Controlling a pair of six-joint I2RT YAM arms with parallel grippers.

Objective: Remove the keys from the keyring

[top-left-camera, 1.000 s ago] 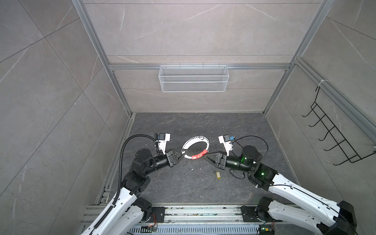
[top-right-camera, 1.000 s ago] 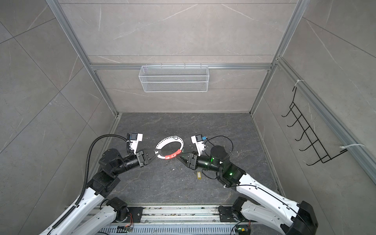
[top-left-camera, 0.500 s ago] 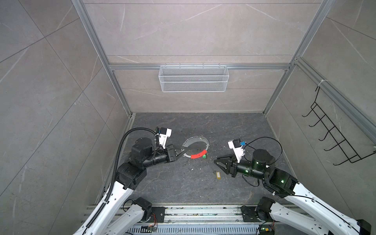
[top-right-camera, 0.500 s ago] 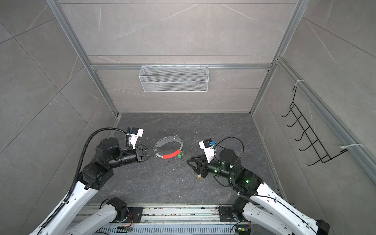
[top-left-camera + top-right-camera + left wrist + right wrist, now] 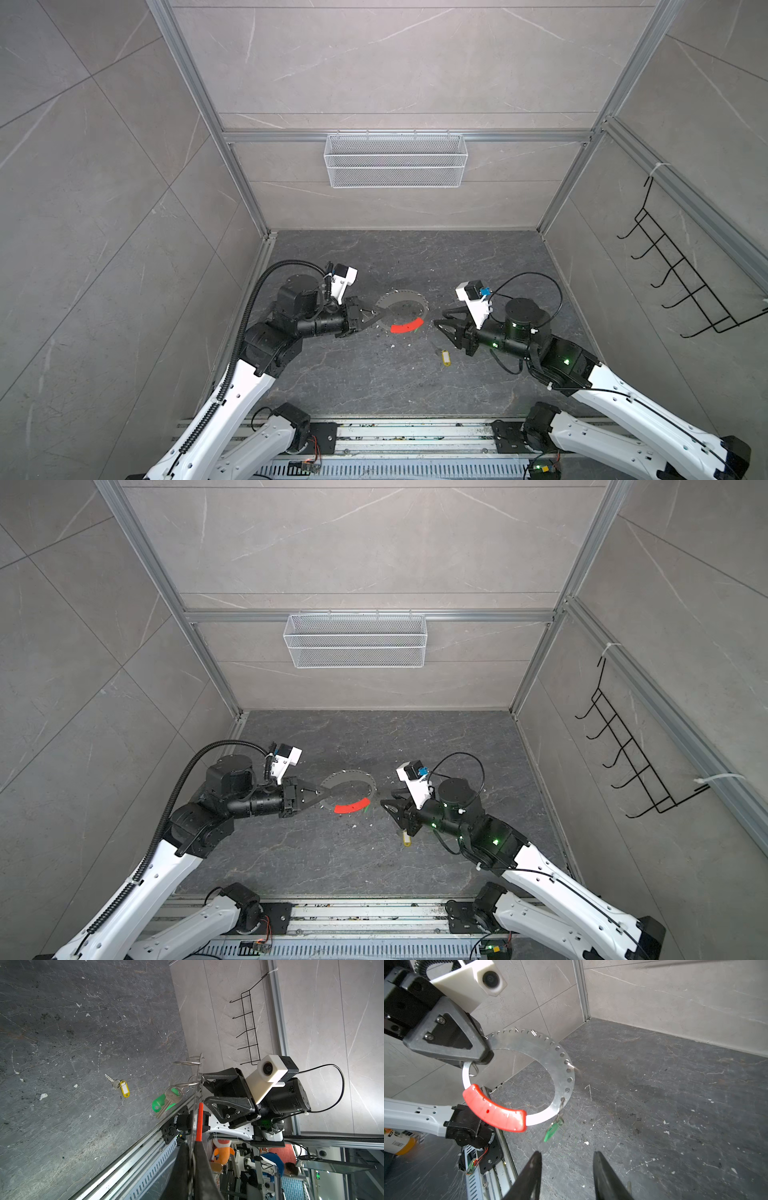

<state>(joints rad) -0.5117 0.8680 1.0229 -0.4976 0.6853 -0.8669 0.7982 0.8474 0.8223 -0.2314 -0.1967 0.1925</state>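
The keyring (image 5: 403, 294) (image 5: 351, 774) (image 5: 550, 1051) is a flat grey metal hoop with holes and a curved red sleeve (image 5: 407, 326) (image 5: 200, 1122). It is held above the dark floor. My left gripper (image 5: 376, 311) (image 5: 322, 792) (image 5: 192, 1145) is shut on its rim beside the sleeve. The green-tagged key (image 5: 553, 1129) (image 5: 161, 1102) hangs from a hole in the hoop, blurred. The yellow-tagged key (image 5: 446, 358) (image 5: 407, 839) (image 5: 124, 1088) lies loose on the floor. My right gripper (image 5: 439, 319) (image 5: 386, 798) (image 5: 567, 1154) stands open and empty, a short gap right of the hoop.
A white wire basket (image 5: 395, 160) hangs on the back wall. A black hook rack (image 5: 681, 282) is on the right wall. A metal rail (image 5: 415, 432) runs along the front floor edge. Small white specks lie scattered on the floor.
My right gripper has drawn back to the right, away from the hoop. The left gripper has kept its grip and the hoop has tilted. The yellow key has stayed on the floor.
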